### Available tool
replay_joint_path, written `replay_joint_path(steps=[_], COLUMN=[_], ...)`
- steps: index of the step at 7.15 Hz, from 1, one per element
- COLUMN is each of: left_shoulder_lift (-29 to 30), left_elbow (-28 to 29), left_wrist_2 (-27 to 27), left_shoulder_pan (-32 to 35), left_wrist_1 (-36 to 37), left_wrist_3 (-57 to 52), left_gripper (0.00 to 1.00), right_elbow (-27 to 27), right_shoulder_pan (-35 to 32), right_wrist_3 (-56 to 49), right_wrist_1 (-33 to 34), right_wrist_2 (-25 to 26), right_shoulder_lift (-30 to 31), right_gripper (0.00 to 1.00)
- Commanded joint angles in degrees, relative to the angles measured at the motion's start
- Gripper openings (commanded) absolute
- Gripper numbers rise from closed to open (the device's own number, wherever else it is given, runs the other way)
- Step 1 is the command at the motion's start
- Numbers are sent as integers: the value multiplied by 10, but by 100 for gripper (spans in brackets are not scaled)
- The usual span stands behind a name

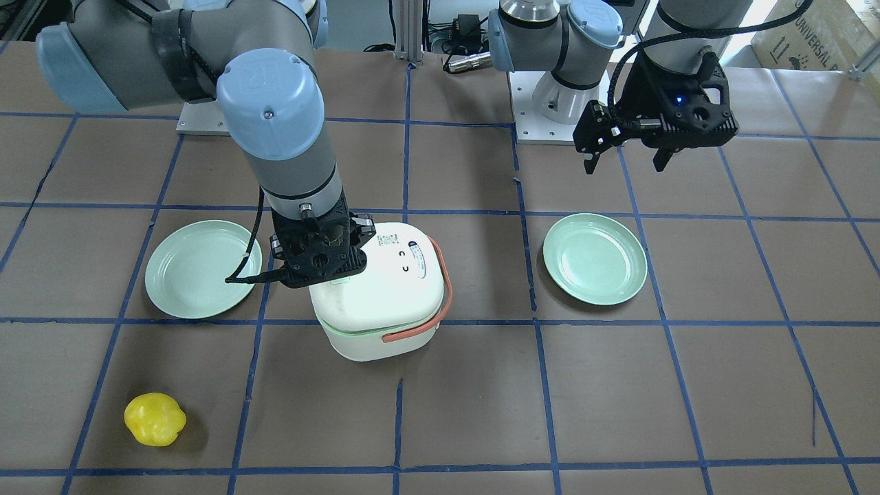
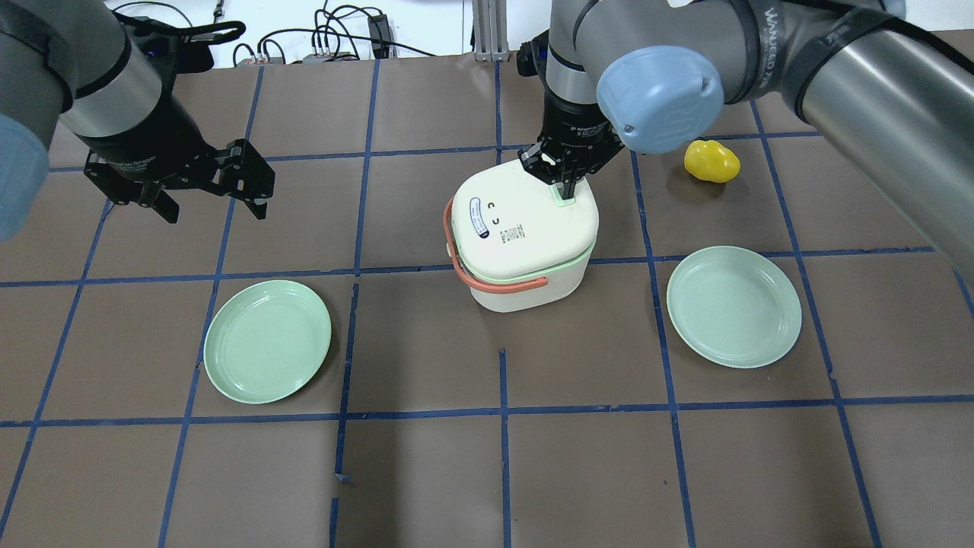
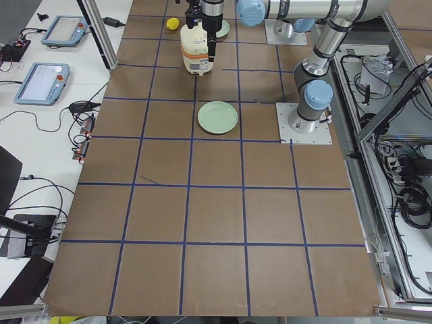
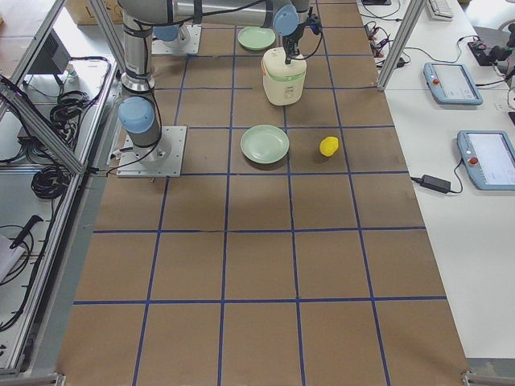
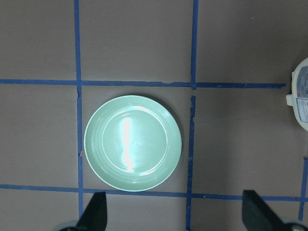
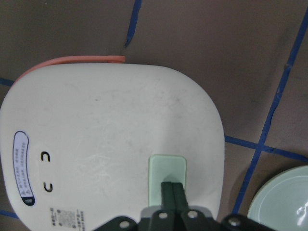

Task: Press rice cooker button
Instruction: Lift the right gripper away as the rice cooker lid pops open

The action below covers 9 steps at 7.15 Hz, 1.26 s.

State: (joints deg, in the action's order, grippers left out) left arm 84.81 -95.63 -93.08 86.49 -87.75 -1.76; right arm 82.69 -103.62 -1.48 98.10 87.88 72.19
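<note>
The white rice cooker [image 2: 525, 228] stands mid-table with its lid closed and its orange-pink handle [image 2: 487, 280] folded down along one side. It also shows in the front view [image 1: 385, 295] and the right wrist view [image 6: 106, 144]. A mint green button [image 6: 167, 166] sits near one edge of the lid. My right gripper [image 6: 172, 190] is shut, and its joined fingertips point down onto that button [image 2: 563, 199]. My left gripper [image 2: 213, 207] is open and empty. It hovers well off to the cooker's side, above the table [image 5: 175, 219].
Two mint green plates lie on the brown table, one [image 2: 266, 340] below my left gripper and one [image 2: 734, 306] on the other side of the cooker. A yellow pepper-like object [image 2: 711, 161] lies beyond the right arm. Blue tape lines grid the table.
</note>
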Motion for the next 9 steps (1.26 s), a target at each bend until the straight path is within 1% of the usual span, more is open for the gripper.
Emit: replay_joint_path(steps=[1, 2, 3, 4, 5, 6, 7, 9], left_shoulder_lift=[0, 0, 0, 0, 0, 0, 0, 0], left_elbow=[0, 0, 0, 0, 0, 0, 0, 0], left_wrist_2=[0, 0, 0, 0, 0, 0, 0, 0], left_shoulder_pan=[0, 0, 0, 0, 0, 0, 0, 0], left_wrist_1=[0, 0, 0, 0, -1, 0, 0, 0], left_wrist_3=[0, 0, 0, 0, 0, 0, 0, 0], left_gripper=[100, 100, 100, 100, 100, 100, 100, 100], right_elbow=[-19, -33, -49, -65, -74, -74, -70, -68], right_shoulder_pan=[1, 1, 1, 9, 24, 48, 76, 114], right_wrist_3=[3, 3, 1, 3, 3, 3, 4, 0], right_wrist_1=[-13, -12, -16, -61, -67, -67, -67, -69], right_wrist_2=[2, 5, 8, 12, 30, 33, 25, 25], right_shoulder_lift=[13, 22, 26, 33, 41, 47, 54, 56], right_gripper=[16, 69, 100, 100, 100, 100, 100, 100])
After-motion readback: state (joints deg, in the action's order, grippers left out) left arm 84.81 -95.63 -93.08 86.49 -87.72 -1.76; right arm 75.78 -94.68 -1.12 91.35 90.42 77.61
